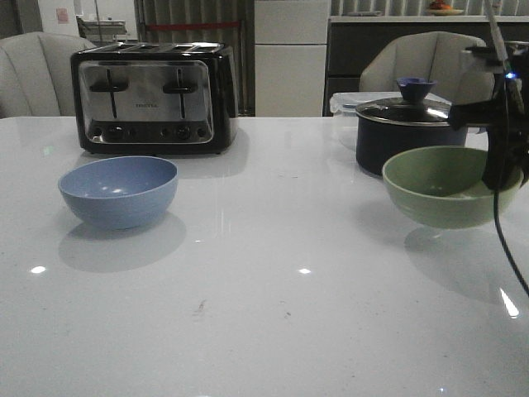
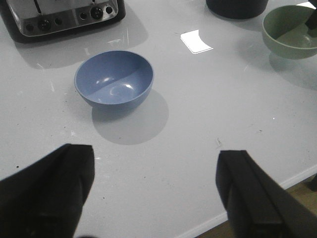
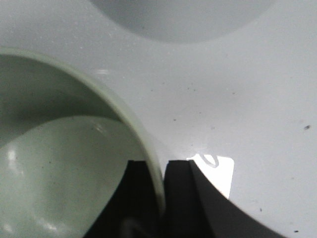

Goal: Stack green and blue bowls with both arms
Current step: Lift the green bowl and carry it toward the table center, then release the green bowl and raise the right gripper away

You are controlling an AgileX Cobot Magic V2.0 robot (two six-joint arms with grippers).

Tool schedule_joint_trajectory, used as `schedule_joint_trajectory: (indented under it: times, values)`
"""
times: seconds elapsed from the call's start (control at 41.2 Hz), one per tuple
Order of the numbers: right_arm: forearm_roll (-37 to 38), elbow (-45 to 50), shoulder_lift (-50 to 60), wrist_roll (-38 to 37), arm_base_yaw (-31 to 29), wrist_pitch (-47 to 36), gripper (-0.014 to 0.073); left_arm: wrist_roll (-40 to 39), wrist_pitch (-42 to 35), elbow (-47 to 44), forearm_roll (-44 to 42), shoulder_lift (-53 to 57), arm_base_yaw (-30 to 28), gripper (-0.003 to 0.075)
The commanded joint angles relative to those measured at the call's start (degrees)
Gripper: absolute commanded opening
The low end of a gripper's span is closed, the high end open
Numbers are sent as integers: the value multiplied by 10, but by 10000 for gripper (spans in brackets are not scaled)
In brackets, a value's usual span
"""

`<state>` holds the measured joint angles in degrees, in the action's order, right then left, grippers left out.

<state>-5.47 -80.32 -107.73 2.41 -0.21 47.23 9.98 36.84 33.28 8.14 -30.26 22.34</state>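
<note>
The blue bowl (image 1: 120,190) sits upright on the white table at the left; it also shows in the left wrist view (image 2: 114,79). My left gripper (image 2: 156,154) is open and empty, hovering near the table's front edge, well short of the blue bowl; it is out of the front view. My right gripper (image 1: 504,169) is shut on the right rim of the green bowl (image 1: 446,186), one finger inside and one outside (image 3: 163,166). The green bowl (image 3: 64,163) looks held slightly above the table, with its shadow under it.
A black and steel toaster (image 1: 153,98) stands at the back left. A dark lidded saucepan (image 1: 405,132) stands just behind the green bowl. A thin black cable (image 1: 504,240) hangs from the right arm. The table's front edge (image 2: 257,203) is near the left gripper.
</note>
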Motion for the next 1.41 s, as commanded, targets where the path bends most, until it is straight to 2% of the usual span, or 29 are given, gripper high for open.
schedule_joint_trajectory:
  times: [0.0, 0.219, 0.462, 0.632, 0.85, 0.923, 1.093, 1.166, 1.385]
  values:
    - [-2, -16, 74, 7, 19, -7, 52, -1, -42, 17, 5, -5, 4, 561]
    - [-31, 20, 141, 8, 137, -25, 52, -1, -42, 17, 5, -5, 4, 561]
    - [-72, 92, 131, 8, 267, -97, 52, -1, -42, 17, 5, -5, 4, 561]
    - [-74, 108, 98, 8, 302, -128, 52, -1, -42, 17, 5, -5, 4, 561]
    - [-63, 108, 52, 8, 303, -124, 61, -1, -42, 17, 5, -5, 4, 561]
    - [-53, 108, 47, 8, 303, -117, 111, -1, -42, 17, 5, -5, 4, 561]
    - [-41, 108, 56, 8, 303, -110, 384, -1, -42, 17, 5, -5, 4, 561]
    - [-38, 108, 72, 8, 303, -110, 458, -1, -42, 17, 5, -5, 4, 561]
    - [-36, 130, 170, 11, 307, -107, 465, -1, -42, 17, 5, -5, 4, 561]
